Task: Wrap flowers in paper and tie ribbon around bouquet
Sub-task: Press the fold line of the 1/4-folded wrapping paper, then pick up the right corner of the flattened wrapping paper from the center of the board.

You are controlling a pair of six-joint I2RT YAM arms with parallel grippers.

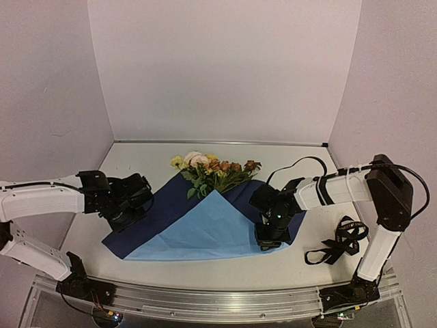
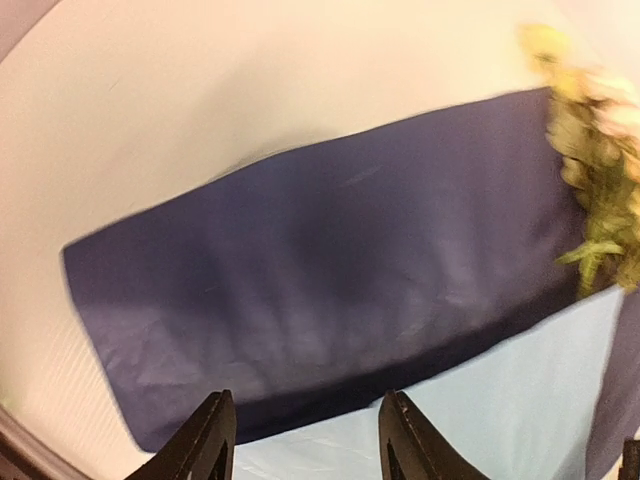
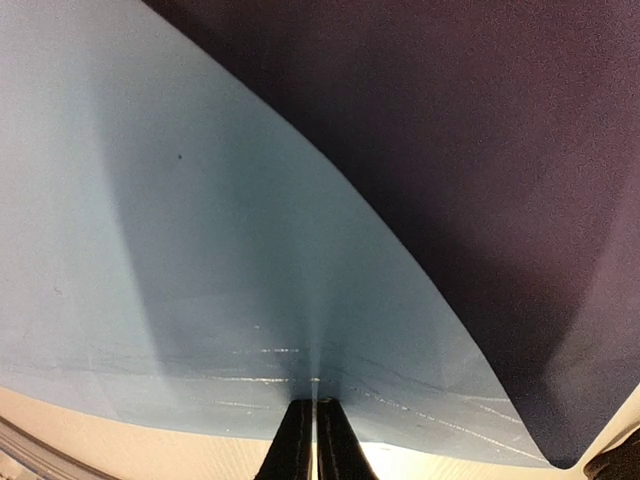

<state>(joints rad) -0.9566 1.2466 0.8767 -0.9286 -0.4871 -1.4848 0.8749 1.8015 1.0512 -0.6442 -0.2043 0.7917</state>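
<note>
The right pincer [image 3: 315, 410], pressed together, pinches the near edge of the paper [image 1: 205, 225], apparently to hold its light blue flap over the stems of the flowers [image 1: 215, 171]. The left pincer [image 2: 307, 405] hovers spread above the navy side. The ribbon [image 1: 341, 242] lies unused on the desk [image 1: 136, 164].

Your top view looks down from above and behind both arm bases, far enough back to hold the whole surface [image 1: 205, 270]. Your left wrist view hangs low over the paper [image 2: 330, 260], with the left fingers [image 2: 205, 440] at its bottom edge and the flowers [image 2: 600, 170] at the right. Your right wrist view sits closest, the right fingers [image 3: 298, 445] against that sheet. All three share the paper.
</note>
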